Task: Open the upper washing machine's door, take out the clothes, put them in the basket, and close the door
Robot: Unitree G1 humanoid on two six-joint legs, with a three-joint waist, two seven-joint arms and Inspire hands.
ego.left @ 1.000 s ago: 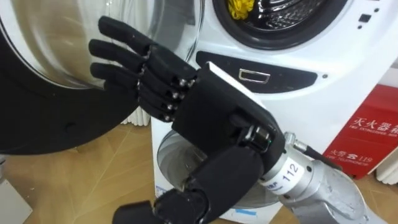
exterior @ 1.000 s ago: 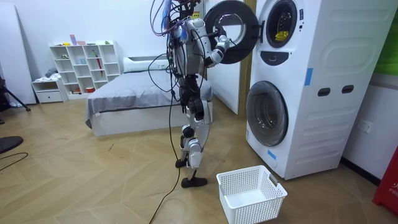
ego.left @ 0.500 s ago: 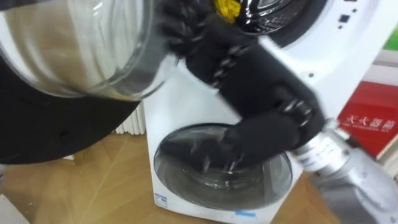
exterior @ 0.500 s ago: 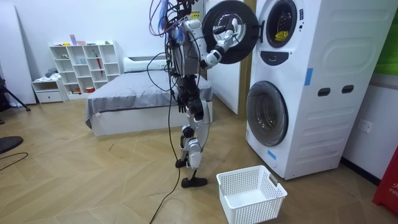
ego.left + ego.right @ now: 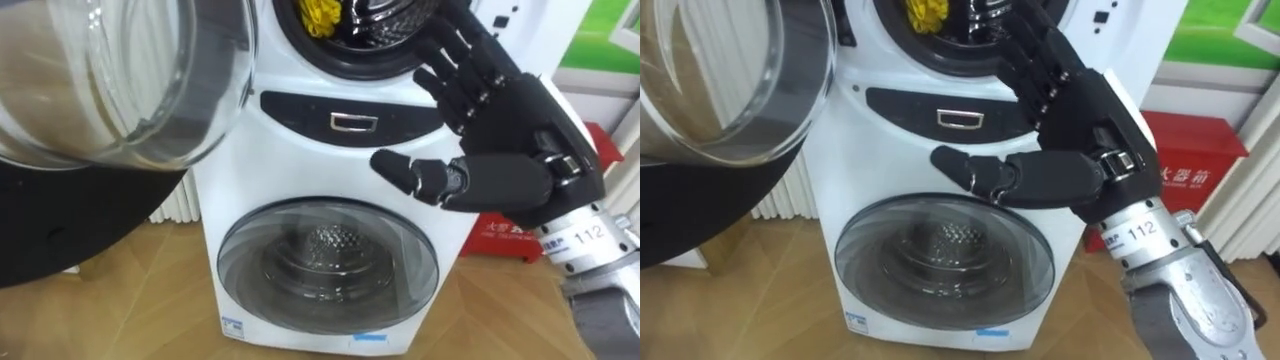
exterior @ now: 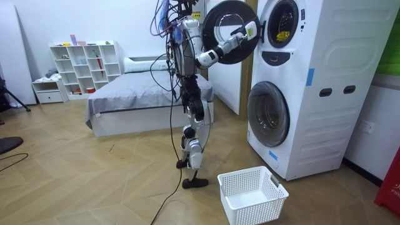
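Nearest us, our right hand (image 5: 510,150) is raised, fingers straight and thumb spread, holding nothing. To its left hangs the upper washing machine's door (image 5: 110,80), swung wide open. Far below the hand, a white laundry basket (image 6: 252,194) sits on the floor in front of the stack. Just behind the hand is the dark control panel (image 5: 350,122), with the closed lower door (image 5: 325,262) beneath it. Farthest in, up and left of the fingertips, a yellow garment (image 5: 322,12) lies inside the open upper drum. We judge 1 step done, the door open; reaching in, grasping the garment and lifting it out are all left.
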